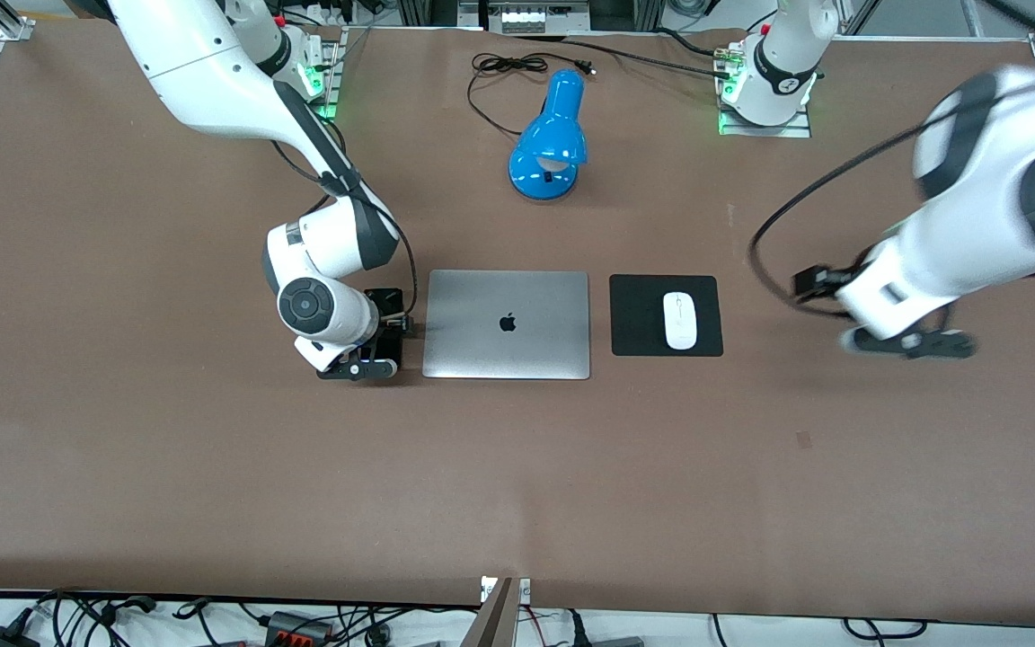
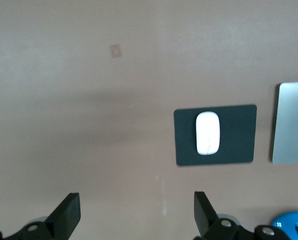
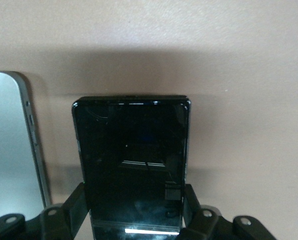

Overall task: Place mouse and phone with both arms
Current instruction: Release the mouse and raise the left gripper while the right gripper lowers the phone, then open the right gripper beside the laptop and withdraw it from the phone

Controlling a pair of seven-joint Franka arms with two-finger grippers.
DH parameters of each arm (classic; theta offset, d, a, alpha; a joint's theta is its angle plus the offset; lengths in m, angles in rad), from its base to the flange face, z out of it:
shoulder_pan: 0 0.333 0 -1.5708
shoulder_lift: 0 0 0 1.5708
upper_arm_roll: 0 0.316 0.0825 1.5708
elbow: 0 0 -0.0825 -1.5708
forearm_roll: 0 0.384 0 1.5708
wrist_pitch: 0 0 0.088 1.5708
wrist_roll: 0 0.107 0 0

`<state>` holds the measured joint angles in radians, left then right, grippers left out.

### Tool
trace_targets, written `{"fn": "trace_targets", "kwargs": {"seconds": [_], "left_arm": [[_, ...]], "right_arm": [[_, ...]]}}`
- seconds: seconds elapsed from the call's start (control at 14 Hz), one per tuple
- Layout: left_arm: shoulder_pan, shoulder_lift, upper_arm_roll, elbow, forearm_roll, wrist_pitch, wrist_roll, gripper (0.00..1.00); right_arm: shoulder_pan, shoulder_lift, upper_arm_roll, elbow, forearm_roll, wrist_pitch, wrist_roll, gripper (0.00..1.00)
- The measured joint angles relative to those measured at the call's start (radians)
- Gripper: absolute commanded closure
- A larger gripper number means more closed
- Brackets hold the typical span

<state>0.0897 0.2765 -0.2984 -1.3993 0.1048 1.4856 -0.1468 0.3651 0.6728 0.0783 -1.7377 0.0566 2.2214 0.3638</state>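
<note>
front view showed the right gripper (image 1: 372,352) low at the table just beside the laptop (image 1: 507,324), on the side toward the right arm's end. right wrist view showed its fingers (image 3: 75,202) clasped on the long edges of the phone (image 3: 133,160), glossy face up, the long axis running straight out from the gripper and parallel to the laptop's edge (image 3: 14,145); whether the phone touched the table could not be told.

on the laptop's side toward the left arm's end lay the black mat (image 1: 666,315), and the mouse (image 1: 680,320) rested on it, long axis running from the front camera toward the robots' bases, apart from the laptop.

the left gripper (image 1: 908,342) hovered over bare table toward the left arm's end, well apart from the mat; left wrist view showed its fingers (image 2: 68,214) spread wide, holding nothing, with the mouse (image 2: 207,133) on the mat (image 2: 236,135).

farthest stood the blue lamp (image 1: 551,137) with its black cord (image 1: 504,81).
</note>
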Motion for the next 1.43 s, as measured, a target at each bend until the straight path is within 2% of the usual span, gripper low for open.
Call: {"fn": "trace_targets", "kwargs": {"seconds": [0.14, 0.43, 0.5, 0.57, 0.64, 0.71, 0.86, 1.14, 1.29, 1.43], "left_arm": [[0.006, -0.036, 0.001, 0.021, 0.0, -0.049, 0.007, 0.0], [0.031, -0.041, 0.015, 0.016, -0.017, -0.036, 0.015, 0.0], [0.021, -0.047, 0.044, 0.011, -0.046, -0.017, 0.015, 0.0], [-0.014, -0.063, 0.111, -0.011, -0.086, 0.01, 0.015, 0.0], [-0.059, -0.094, 0.195, -0.052, -0.127, 0.049, 0.016, 0.0], [-0.087, -0.134, 0.259, -0.1, -0.151, 0.1, 0.018, 0.0], [-0.093, -0.211, 0.303, -0.166, -0.154, 0.162, 0.022, 0.0], [-0.109, -0.307, 0.295, -0.282, -0.127, 0.173, 0.022, 0.0], [-0.112, -0.322, 0.278, -0.314, -0.125, 0.181, 0.036, 0.0], [-0.112, -0.324, 0.264, -0.32, -0.125, 0.181, 0.044, 0.0]], "right_arm": [[0.02, 0.001, 0.0, 0.0, 0.0, 0.002, 0.022, 0.81], [0.031, 0.003, 0.0, -0.001, 0.0, 0.001, 0.028, 0.8], [0.031, 0.004, -0.001, -0.003, 0.0, 0.001, 0.028, 0.79], [0.031, 0.005, -0.002, -0.006, 0.0, 0.0, 0.028, 0.72], [0.03, 0.007, -0.002, -0.009, 0.0, 0.0, 0.028, 0.27], [0.03, 0.01, -0.002, -0.009, 0.0, 0.0, 0.032, 0.0], [0.03, 0.012, -0.003, -0.008, 0.001, 0.0, 0.085, 0.0], [0.029, -0.011, -0.005, 0.029, 0.0, -0.011, 0.143, 0.0], [0.028, -0.057, -0.015, 0.07, 0.0, -0.079, 0.143, 0.0], [0.027, -0.099, -0.028, 0.155, -0.003, -0.217, 0.143, 0.0]]}}
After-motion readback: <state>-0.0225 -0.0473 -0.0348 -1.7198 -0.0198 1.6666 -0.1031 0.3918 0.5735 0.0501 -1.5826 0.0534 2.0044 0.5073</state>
